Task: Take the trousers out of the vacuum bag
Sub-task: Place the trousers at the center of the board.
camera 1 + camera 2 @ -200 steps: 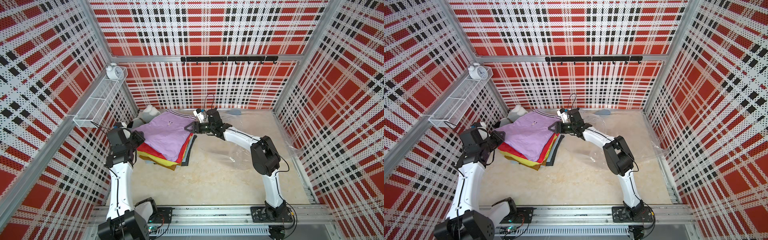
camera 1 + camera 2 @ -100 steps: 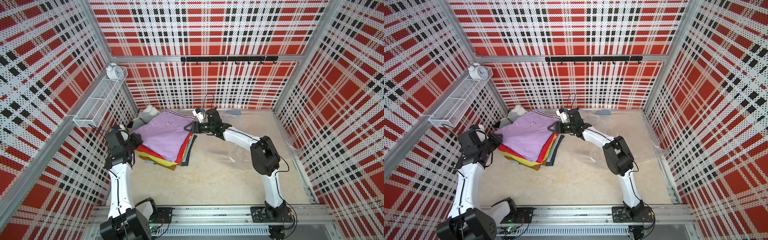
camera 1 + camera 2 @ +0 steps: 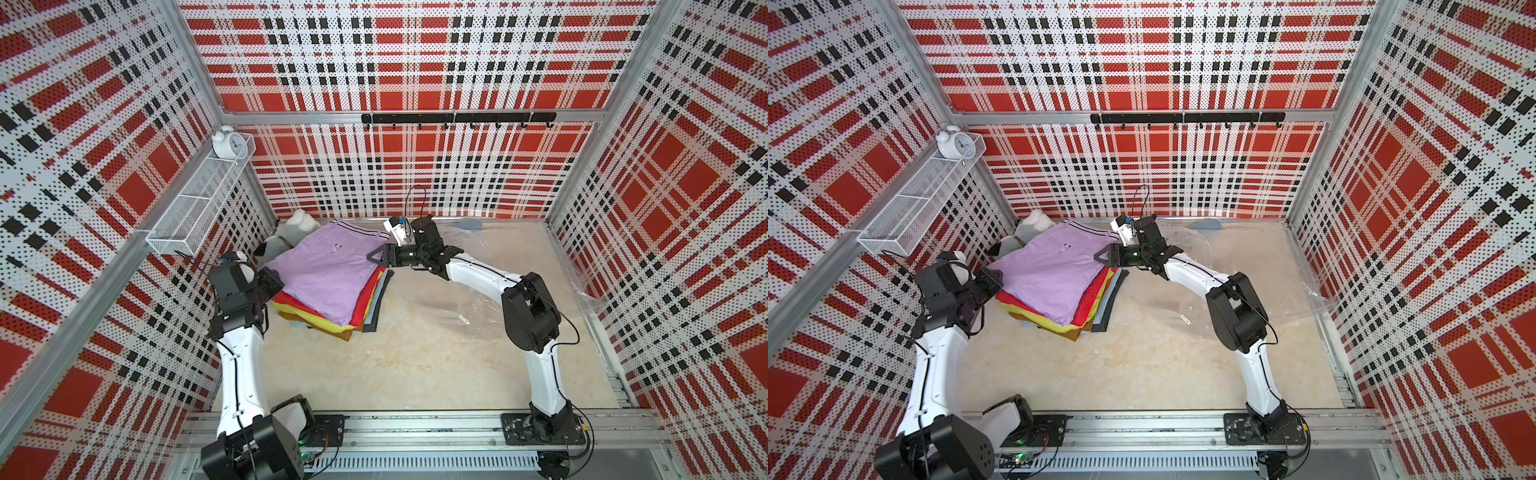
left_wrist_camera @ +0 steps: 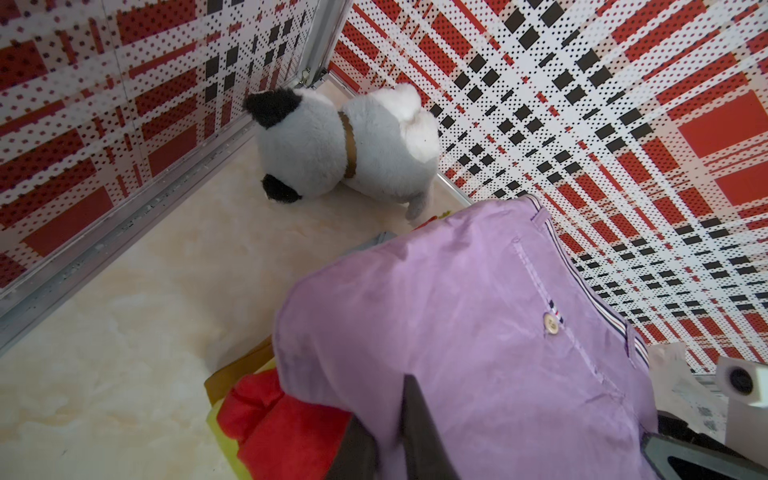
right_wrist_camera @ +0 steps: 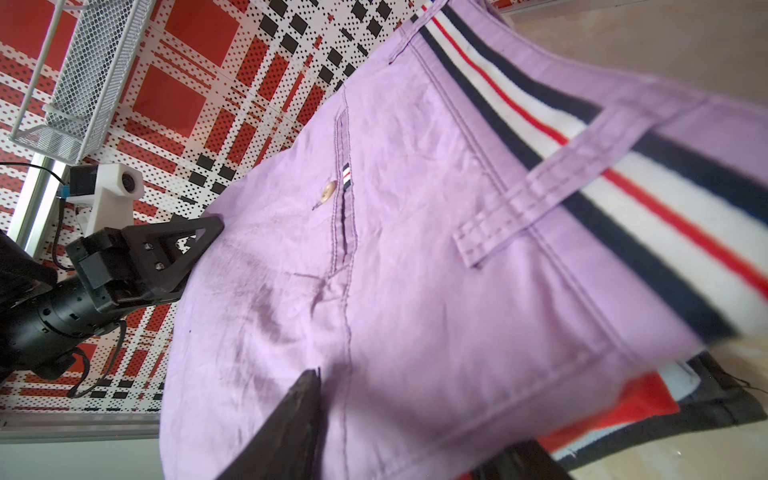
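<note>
The trousers [image 3: 328,270] [image 3: 1050,274] are a folded stack at the back left of the table, out of the bag. A lilac pair lies on top, with red, yellow, brown, light blue and black under it. My left gripper [image 3: 276,282] [image 4: 390,440] is shut on the lilac pair's left edge, cloth pinched between its fingers. My right gripper [image 3: 376,259] [image 5: 407,440] is part open at the right edge, one finger on top of the lilac cloth and one under it. The vacuum bag [image 3: 561,270] [image 3: 1287,274] lies crumpled, clear and flat, on the right half of the table.
A grey-white plush toy [image 3: 291,232] [image 4: 345,149] sits in the back left corner, just behind the stack. A wire basket [image 3: 199,203] with a white alarm clock [image 3: 227,143] hangs on the left wall. A black hook rail [image 3: 457,118] runs along the back wall.
My left wrist has drifted slightly toward the left wall with the lilac edge still pinched. The right arm and the stack have hardly moved.
</note>
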Motion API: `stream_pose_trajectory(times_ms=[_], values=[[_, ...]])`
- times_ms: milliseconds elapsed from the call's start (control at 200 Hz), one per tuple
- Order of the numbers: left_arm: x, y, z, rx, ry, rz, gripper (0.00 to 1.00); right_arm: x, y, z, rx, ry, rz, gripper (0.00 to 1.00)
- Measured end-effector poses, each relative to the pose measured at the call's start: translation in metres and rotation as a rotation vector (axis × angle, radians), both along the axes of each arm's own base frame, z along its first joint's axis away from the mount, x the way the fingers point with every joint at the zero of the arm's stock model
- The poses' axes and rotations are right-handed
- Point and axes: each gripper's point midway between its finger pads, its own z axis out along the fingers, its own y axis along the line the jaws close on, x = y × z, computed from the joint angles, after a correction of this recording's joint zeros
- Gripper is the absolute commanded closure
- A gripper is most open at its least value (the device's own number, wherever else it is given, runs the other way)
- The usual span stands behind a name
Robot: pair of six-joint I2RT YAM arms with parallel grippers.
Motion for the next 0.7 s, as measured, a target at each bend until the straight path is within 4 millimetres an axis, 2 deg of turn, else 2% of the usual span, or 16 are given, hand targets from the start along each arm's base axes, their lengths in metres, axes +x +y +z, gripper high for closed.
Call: stream_pose_trajectory(times_ms=[165,411,701], values=[[-0.001,0.001,-0.002,0.002,0.005,0.007,0.87,0.000,0.002,0.005,0.002,-0.005,0.002,0.45],[-0.002,0.003,-0.008,0.005,0.017,0.019,0.87,0.001,0.004,0.017,0.014,-0.023,0.005,0.53],[-0.002,0.004,-0.010,0.006,0.016,0.021,0.87,-0.002,0.006,0.017,0.001,-0.027,0.017,0.49]])
